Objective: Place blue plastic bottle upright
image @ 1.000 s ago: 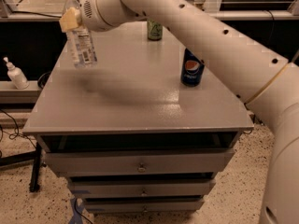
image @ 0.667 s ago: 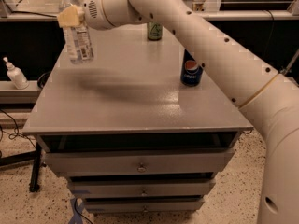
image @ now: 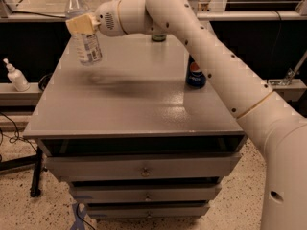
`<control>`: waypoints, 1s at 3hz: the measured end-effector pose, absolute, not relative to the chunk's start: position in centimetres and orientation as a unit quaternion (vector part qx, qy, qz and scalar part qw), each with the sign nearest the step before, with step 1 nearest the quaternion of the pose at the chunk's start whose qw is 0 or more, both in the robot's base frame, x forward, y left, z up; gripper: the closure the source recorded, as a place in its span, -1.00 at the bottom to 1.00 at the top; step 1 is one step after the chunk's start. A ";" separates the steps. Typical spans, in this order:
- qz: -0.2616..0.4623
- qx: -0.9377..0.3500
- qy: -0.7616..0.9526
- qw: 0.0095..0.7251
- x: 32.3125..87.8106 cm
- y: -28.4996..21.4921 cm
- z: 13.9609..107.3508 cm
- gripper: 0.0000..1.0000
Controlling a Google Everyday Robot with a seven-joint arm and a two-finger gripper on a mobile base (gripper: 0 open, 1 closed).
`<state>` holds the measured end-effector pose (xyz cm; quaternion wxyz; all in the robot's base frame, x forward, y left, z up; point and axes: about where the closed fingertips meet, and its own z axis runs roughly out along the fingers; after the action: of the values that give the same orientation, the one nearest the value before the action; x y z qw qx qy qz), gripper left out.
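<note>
The blue plastic bottle point(image: 85, 37) is clear and ribbed, with a white cap and a pale label. It hangs nearly upright, cap up, above the far left part of the grey cabinet top point(image: 134, 104). My gripper point(image: 80, 24) is shut on the bottle's upper body, its tan fingers point(image: 81, 25) wrapped around it. The bottle's base seems slightly above the surface, and a shadow lies to its right.
A dark blue Pepsi can point(image: 195, 74) stands at the right side of the top, partly behind my arm. A green can point(image: 159, 36) stands at the far edge. A white pump bottle point(image: 14, 75) sits on a low shelf at left. Drawers lie below the top.
My gripper has carried the bottle a little to the right. The bottle has tipped slightly further from upright. The cans have not moved.
</note>
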<state>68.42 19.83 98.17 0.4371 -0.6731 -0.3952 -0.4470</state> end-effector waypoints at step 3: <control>-0.486 -0.632 -0.478 0.370 68.0 20.3 97.0 1.00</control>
<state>67.98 20.25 96.96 0.3695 -0.6319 -0.4777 -0.4858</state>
